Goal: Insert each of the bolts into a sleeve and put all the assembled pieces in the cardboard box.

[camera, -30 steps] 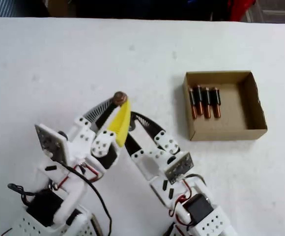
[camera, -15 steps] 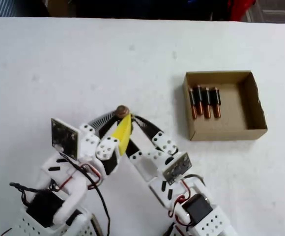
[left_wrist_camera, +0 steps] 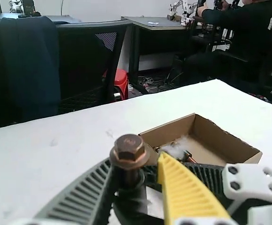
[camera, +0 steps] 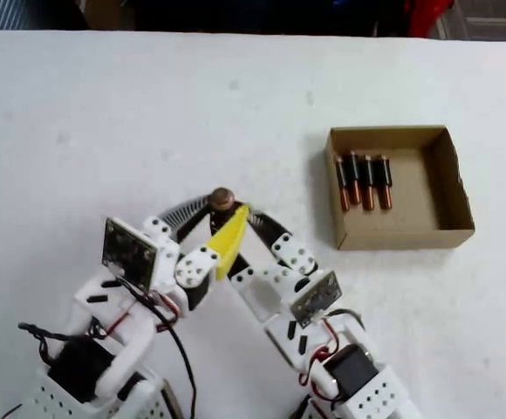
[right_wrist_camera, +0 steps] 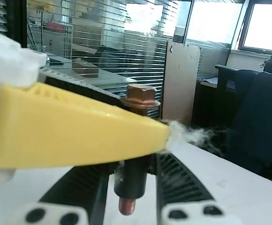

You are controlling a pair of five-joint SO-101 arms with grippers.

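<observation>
I read this as the end of the insertion step for the fifth and last piece. In the high view the two arms meet just below the middle of the frame, on the white table (camera: pixel 148 105). The copper-coloured hex-head bolt (camera: pixel 221 197) stands upright at the point where their tips cross.

In the right wrist view the bolt sits head-up in the short black cylindrical sleeve (right_wrist_camera: pixel 131 183). Its threaded copper end (right_wrist_camera: pixel 125 206) pokes out below, so I judge the bolt to be fully through.

The left gripper (left_wrist_camera: pixel 136 161), with one yellow finger and one dark ribbed one, looks clamped on the bolt just under its head. The right gripper (right_wrist_camera: pixel 133 168) looks clenched on the sleeve, with a black finger against either side of it.

The open brown cardboard box (camera: pixel 423 192) sits at the right of the high-view frame, well apart from the grippers. Four assembled pieces (camera: pixel 364 182) lie side by side against its left wall, and there is bare floor to their right.

For the next move, I would let one gripper go so the other carries the assembly alone. The right arm is nearer the box, so I would release the left, carry the piece over the near wall and lay it beside the other four. The risk I see is the bolt sliding out if the piece tips head-down on the way.
</observation>
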